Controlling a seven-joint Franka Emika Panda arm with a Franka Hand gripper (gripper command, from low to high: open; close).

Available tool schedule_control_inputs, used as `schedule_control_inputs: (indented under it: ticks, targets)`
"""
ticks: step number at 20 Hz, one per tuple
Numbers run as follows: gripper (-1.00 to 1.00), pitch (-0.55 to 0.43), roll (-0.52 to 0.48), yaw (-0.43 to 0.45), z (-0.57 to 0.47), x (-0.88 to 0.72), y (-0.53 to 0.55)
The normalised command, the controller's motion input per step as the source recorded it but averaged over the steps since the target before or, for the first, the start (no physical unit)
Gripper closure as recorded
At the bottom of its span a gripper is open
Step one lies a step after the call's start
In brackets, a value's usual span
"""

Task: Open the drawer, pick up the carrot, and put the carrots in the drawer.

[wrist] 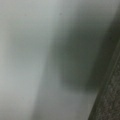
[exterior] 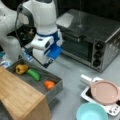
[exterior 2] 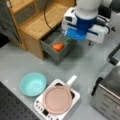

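Front view: drawer [exterior: 53, 88] open; carrot [exterior: 49, 84] lies inside beside cucumber [exterior: 34, 74] and yellow pepper [exterior: 21, 69]. Gripper [exterior: 48, 64] hovers above, empty; finger spacing cannot be told. Toaster oven [exterior: 92, 37] at right.
Front view: carrot [exterior 2: 58, 46] in drawer [exterior 2: 55, 52]; bowl [exterior 2: 33, 83] and pan [exterior 2: 57, 99] below.
Wrist view: blurred grey surface, dark edge at right.
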Motion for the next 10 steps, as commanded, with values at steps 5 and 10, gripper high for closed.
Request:
schedule_control_inputs:
  ticks: [5, 10]
  targets:
    - [-1.00, 0.026, 0.181, -0.319, 0.10, 0.07, 0.20]
    - [-1.00, -0.109, 0.262, -0.305, 0.00, 0.10, 0.18]
